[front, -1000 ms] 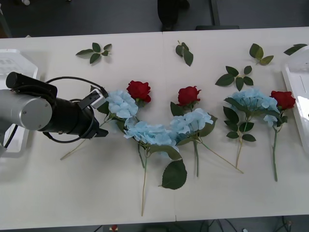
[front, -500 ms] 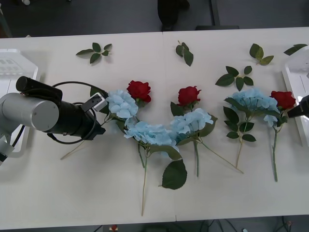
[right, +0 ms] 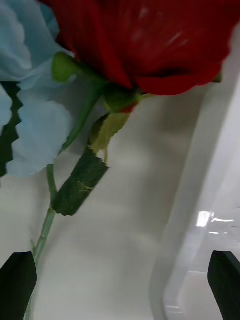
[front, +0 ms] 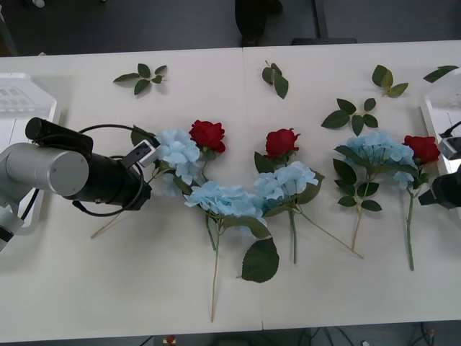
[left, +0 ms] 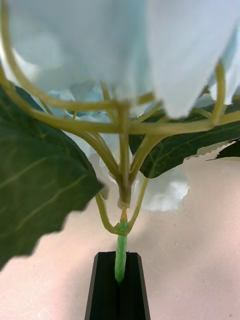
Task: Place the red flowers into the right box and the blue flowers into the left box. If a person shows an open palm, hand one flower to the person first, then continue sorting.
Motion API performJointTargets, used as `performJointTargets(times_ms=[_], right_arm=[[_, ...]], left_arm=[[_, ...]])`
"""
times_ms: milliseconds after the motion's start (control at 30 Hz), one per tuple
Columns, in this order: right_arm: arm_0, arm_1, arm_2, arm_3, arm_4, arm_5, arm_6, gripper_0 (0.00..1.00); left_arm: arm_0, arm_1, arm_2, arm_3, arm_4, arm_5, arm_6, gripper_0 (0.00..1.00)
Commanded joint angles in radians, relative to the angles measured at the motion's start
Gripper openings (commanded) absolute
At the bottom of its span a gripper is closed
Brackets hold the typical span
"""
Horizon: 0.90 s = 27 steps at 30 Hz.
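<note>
Front view: the left gripper (front: 148, 189) is sitting at about 9 o'clock on the worktop (front: 108, 288), with its jaws pinching the stem of the leftmost blue hydrangea (front: 176, 151). The left box (front: 21, 94) is lying further out at 9 o'clock, the right box (front: 443, 144) at 3 o'clock. The right arm is reaching in at 3 o'clock beside the rightmost red rose (front: 422, 148).

Right wrist view: the right gripper (right: 120, 280) is hovering with jaws spread wide and gripping nothing. The rose head (right: 150, 40) is lying just beside the white rim of the right box (right: 200, 210); its thin green stem (right: 47, 220) is running toward one black finger (right: 17, 277).

Left wrist view: the black jaws are clenched on the green hydrangea stem (left: 120, 257), just below where it branches.

Judgement: both flowers are looking light and floppy, the fabric heads crushable. The stem is the firm part, so a hold just under the head should limit swinging.
</note>
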Motion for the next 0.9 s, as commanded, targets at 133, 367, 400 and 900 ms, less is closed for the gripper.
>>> performJointTargets(times_ms=[133,367,400,900], right_arm=[[0.010,0.085,-0.007,-0.026,0.057,-0.001,-0.062,1.00],[0.010,0.124,-0.007,-0.031,0.088,0.003,-0.080,1.00],[0.010,0.124,-0.007,-0.033,0.089,0.003,-0.082,1.00],[-0.004,0.177,-0.007,-0.034,0.134,0.017,-0.117,1.00]], left_arm=[[-0.064,-0.004,-0.008,-0.006,0.028,-0.013,-0.004,0.00],[-0.070,0.130,0.115,-0.073,0.295,0.046,0.000,0.00],[-0.070,0.136,0.145,-0.077,0.312,0.079,0.002,0.00],[-0.068,0.361,0.652,-0.067,0.014,0.593,0.022,0.00]])
